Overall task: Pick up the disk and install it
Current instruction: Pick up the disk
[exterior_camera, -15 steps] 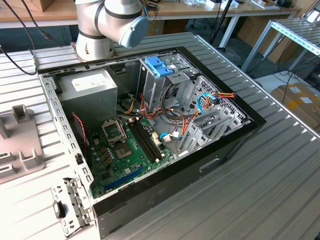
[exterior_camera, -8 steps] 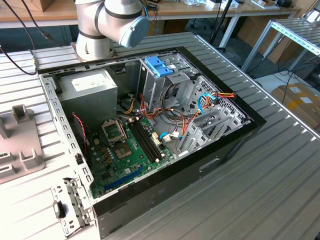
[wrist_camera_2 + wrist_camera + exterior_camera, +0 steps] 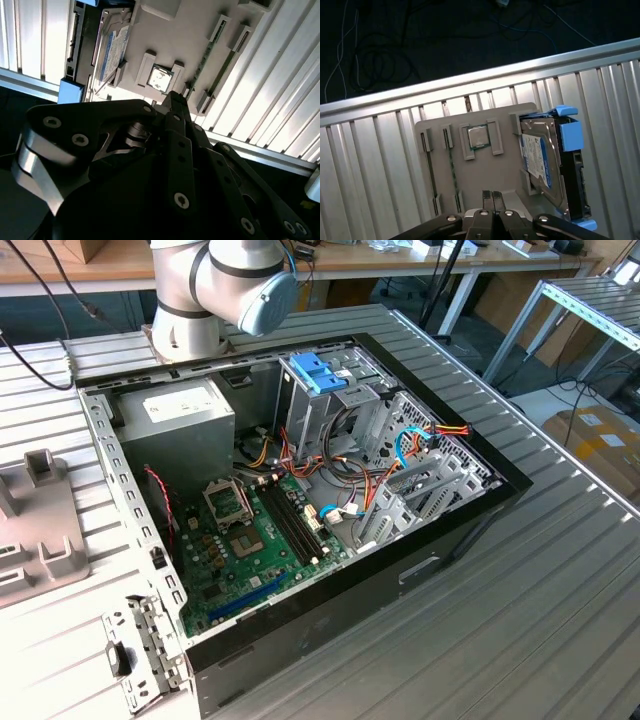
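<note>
Nothing done yet — the disk [image 3: 540, 157] lies in its grey tray [image 3: 480, 175], the hand [image 3: 493, 194] above, pressed together, empty.

disk [image 3: 543, 162] — glossy metal, plastic rails [image 3: 570, 135] | table [image 3: 370, 175] — ribbed matt metal

— How is the arm [image 3: 205, 285] finished?
— In the exterior view it is built of smooth silver-grey tubes and round joints. One joint is closed by a pale blue-grey cap [image 3: 268, 302].
— And the gripper [image 3: 492, 194]?
— It is made of matte black links, which are pinned with small silver screws [image 3: 181, 200]. The fingers [image 3: 487, 199] are shaped narrow and flat. A rounded piece of bright metal [image 3: 30, 170] is seen beside the links in the second wrist view.
</note>
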You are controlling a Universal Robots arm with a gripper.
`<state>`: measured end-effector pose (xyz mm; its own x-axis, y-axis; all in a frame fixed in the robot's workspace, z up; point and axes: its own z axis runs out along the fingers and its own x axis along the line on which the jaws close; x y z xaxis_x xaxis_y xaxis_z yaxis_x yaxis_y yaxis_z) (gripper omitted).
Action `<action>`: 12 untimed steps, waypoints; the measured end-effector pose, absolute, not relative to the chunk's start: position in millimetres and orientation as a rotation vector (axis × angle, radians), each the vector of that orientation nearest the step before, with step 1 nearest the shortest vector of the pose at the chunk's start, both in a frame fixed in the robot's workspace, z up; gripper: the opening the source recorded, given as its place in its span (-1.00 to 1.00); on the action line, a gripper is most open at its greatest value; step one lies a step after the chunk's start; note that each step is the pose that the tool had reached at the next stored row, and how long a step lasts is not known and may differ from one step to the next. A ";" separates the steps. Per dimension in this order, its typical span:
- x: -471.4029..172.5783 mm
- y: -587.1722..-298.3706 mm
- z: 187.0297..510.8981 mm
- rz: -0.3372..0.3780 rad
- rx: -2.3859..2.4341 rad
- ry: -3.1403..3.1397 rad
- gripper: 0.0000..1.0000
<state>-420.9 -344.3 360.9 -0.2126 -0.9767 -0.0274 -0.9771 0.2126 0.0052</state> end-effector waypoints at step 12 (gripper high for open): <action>-420.9 -344.3 360.8 0.036 -2.169 2.250 -0.79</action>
